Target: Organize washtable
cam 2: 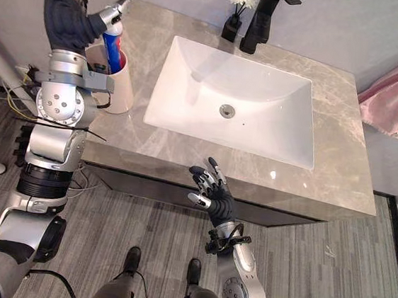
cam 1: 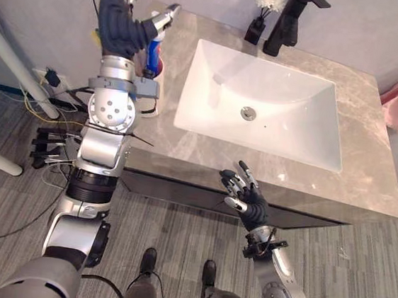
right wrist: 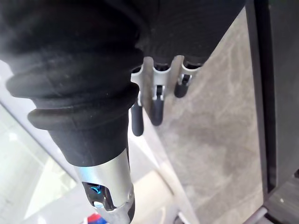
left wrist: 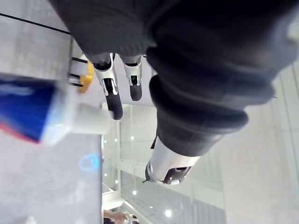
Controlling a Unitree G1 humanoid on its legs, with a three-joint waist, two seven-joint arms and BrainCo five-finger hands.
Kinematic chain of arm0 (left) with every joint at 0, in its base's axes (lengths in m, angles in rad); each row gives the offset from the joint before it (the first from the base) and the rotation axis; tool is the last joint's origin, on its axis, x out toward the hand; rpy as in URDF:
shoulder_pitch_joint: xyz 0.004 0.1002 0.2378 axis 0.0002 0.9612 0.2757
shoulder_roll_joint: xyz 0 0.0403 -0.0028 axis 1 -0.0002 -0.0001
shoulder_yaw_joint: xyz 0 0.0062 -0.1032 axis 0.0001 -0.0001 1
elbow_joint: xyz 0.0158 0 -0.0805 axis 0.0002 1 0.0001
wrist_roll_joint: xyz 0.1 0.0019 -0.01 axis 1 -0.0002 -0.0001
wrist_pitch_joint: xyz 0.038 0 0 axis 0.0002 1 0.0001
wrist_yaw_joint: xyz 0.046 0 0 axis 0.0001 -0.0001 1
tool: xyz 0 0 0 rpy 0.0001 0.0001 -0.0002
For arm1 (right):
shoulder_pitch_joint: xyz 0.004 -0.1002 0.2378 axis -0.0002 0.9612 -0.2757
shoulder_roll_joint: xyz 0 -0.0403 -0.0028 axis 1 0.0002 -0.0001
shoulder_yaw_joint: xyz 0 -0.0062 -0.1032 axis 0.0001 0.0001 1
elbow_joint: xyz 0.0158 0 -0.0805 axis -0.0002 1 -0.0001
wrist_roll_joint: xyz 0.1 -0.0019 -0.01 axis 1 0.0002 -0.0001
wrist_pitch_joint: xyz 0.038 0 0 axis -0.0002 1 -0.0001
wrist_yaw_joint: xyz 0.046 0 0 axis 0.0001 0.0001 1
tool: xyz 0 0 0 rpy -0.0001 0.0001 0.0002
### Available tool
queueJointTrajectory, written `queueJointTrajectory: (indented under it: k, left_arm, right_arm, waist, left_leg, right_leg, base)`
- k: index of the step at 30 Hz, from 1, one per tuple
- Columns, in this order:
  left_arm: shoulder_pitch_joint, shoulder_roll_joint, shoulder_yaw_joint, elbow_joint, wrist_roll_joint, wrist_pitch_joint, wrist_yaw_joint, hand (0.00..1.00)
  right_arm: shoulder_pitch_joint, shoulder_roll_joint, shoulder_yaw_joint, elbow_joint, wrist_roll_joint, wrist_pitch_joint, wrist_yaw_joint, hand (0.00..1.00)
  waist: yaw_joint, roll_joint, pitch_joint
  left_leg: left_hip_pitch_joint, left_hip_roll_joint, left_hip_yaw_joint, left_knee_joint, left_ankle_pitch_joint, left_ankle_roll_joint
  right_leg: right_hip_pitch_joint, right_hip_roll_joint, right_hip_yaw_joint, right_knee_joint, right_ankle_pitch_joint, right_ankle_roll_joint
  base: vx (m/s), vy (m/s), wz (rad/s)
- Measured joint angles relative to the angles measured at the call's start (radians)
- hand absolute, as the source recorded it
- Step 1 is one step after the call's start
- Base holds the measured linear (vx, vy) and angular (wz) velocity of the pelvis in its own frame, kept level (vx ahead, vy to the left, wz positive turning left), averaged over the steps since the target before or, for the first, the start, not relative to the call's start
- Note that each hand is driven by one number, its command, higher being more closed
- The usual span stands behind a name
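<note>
1. Right eye view: at upper left, the left hand (cam 2: 75, 9) is spread open above the toothpaste tube (cam 2: 112, 46). The tube stands in a white cup (cam 2: 119, 84) on the bench (cam 2: 343, 136).
2. Left wrist view: the tube is blurred and seemingly untouched. Raise the hand straight up so the cup isn't tipped.
3. Right wrist view: the right hand (right wrist: 156, 109) has straight, empty fingers over the bench front.

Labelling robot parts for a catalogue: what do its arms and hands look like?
The left arm and right arm are silver-grey with round joints. The left hand and right hand have dark ribbed covers and silver fingers with dark tips.
</note>
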State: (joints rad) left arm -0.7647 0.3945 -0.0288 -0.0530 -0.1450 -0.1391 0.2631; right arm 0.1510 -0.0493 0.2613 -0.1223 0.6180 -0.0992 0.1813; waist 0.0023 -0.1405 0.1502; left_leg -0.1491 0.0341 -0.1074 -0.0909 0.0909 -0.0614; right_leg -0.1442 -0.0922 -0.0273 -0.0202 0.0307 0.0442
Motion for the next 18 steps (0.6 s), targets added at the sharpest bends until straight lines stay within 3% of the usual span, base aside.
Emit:
queueJointTrajectory:
  k: [5,6,9,12,14,15,18]
  left_arm:
    - [0.000,0.020,0.014,-0.030,-0.002,-0.004,-0.001,0.00]
    - [0.000,0.020,0.020,-0.033,-0.002,-0.004,-0.001,1.00]
    - [0.015,0.024,0.039,-0.088,-0.029,-0.006,-0.002,1.00]
    - [0.179,0.018,0.043,-0.264,-0.094,-0.055,-0.051,1.00]
    - [0.327,-0.009,0.042,-0.345,-0.141,-0.071,-0.099,1.00]
    - [0.466,-0.059,0.038,-0.381,-0.176,-0.069,-0.143,1.00]
    - [0.625,-0.129,0.030,-0.382,-0.197,-0.060,-0.193,1.00]
  right_arm:
    - [0.005,-0.001,-0.016,0.026,-0.001,0.006,0.011,0.00]
    - [0.005,-0.002,-0.016,0.029,-0.001,0.010,0.013,0.00]
    - [0.005,-0.002,-0.016,0.031,-0.001,0.011,0.017,0.00]
    - [0.007,-0.002,-0.018,0.042,-0.005,0.015,0.018,0.00]
    - [0.012,-0.001,-0.023,0.051,-0.005,0.017,0.018,0.00]
    - [0.016,0.000,-0.033,0.060,-0.007,0.021,0.019,0.00]
    - [0.024,0.001,-0.043,0.060,-0.027,0.024,0.019,0.00]
  waist:
    - [0.010,0.028,-0.016]
    - [0.010,0.032,-0.018]
    - [0.013,0.039,-0.023]
    - [0.012,0.047,-0.045]
    - [0.014,0.055,-0.058]
    - [0.018,0.060,-0.069]
    - [0.023,0.069,-0.078]
  left_leg:
    - [0.012,0.000,-0.008,0.000,0.006,0.004]
    - [0.013,0.000,-0.011,0.000,0.006,0.004]
    - [0.013,0.000,-0.020,0.000,0.008,0.003]
    - [0.015,-0.001,-0.024,0.000,0.008,0.003]
    - [0.018,-0.002,-0.030,0.000,0.008,0.003]
    - [0.019,-0.001,-0.032,-0.001,0.007,0.002]
    - [0.023,-0.001,-0.035,-0.001,0.007,0.002]
  right_leg:
    - [0.018,0.000,-0.014,-0.004,0.000,0.000]
    - [0.020,0.000,-0.022,-0.004,0.000,0.000]
    - [0.026,0.000,-0.031,-0.005,0.000,0.000]
    - [0.033,-0.001,-0.037,-0.010,0.000,0.001]
    - [0.035,-0.002,-0.044,-0.013,-0.002,0.004]
    - [0.039,-0.002,-0.048,-0.013,-0.006,0.008]
    - [0.045,-0.002,-0.056,-0.011,-0.012,0.013]
  base:
    - [0.01,-0.007,0.03]
    - [-0.01,-0.012,0.08]
    - [-0.02,-0.009,0.08]
    - [0.00,-0.006,0.07]
    - [-0.02,-0.014,0.09]
    - [-0.03,-0.017,0.07]
    - [-0.03,-0.011,0.07]
